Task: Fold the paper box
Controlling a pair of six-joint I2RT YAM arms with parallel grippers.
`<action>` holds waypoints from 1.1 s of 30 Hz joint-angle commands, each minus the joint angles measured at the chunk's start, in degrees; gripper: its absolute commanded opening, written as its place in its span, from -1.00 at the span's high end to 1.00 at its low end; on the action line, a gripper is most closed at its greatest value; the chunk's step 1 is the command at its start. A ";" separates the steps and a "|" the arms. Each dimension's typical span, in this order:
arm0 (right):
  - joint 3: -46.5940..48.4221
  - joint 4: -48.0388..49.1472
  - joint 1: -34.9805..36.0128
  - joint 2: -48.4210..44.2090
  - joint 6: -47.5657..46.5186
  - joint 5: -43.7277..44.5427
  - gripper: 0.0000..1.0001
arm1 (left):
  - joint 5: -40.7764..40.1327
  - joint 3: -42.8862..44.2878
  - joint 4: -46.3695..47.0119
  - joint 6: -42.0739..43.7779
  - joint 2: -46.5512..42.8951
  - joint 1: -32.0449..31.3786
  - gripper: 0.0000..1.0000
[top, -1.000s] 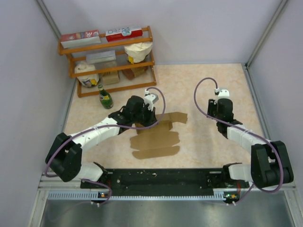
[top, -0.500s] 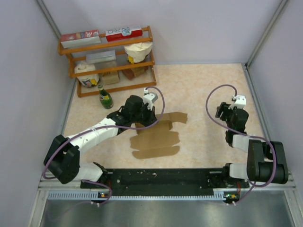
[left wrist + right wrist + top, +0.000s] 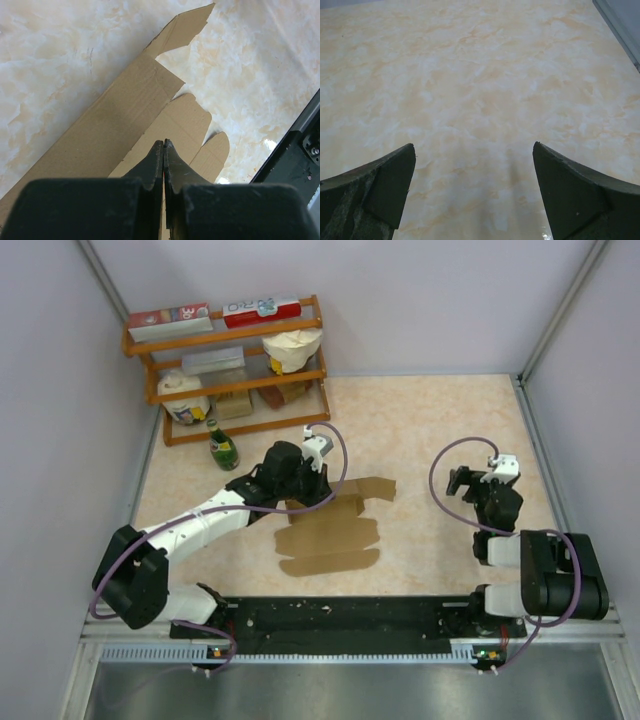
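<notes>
The paper box lies flat and unfolded on the marble table, plain brown with scalloped flaps toward the near edge. In the left wrist view one long panel of the box is tilted up beside the flaps. My left gripper is over the box's far left part. Its fingers are shut tip to tip well above the cardboard, and nothing shows between them. My right gripper is far right of the box, low over bare table. It is open wide with nothing between the fingers.
A wooden rack at the back left holds red-and-white boxes, a cream bag and jars. A green bottle stands in front of it, close to the left arm. A black rail runs along the near edge. Walls close in both sides.
The right arm drew back toward its base and to the right, and its jaws spread wide. The left arm and the box stayed put.
</notes>
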 commanded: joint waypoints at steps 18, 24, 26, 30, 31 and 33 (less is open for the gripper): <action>1.97 3.19 1.20 0.68 -2.59 -2.79 -0.98 | -2.97 1.49 3.12 -2.64 -3.16 -0.17 1.00; 1.97 3.19 1.20 0.60 -2.60 -2.79 -0.98 | -3.06 1.40 3.12 -2.64 -3.25 -0.17 1.00; 1.97 3.19 1.20 0.68 -2.68 -2.79 -0.98 | -2.89 1.40 3.03 -2.64 -3.07 -0.17 1.00; 1.97 3.28 1.20 0.77 -2.60 -2.79 -0.98 | -2.80 1.22 3.12 -2.82 -2.89 -0.25 1.00; 1.97 3.19 1.20 0.69 -2.59 -2.79 -0.98 | -2.80 1.22 3.12 -2.73 -2.89 -0.26 1.00; 1.97 3.28 1.20 0.68 -2.68 -2.79 -0.98 | -2.71 1.31 3.20 -2.64 -2.63 -0.17 1.00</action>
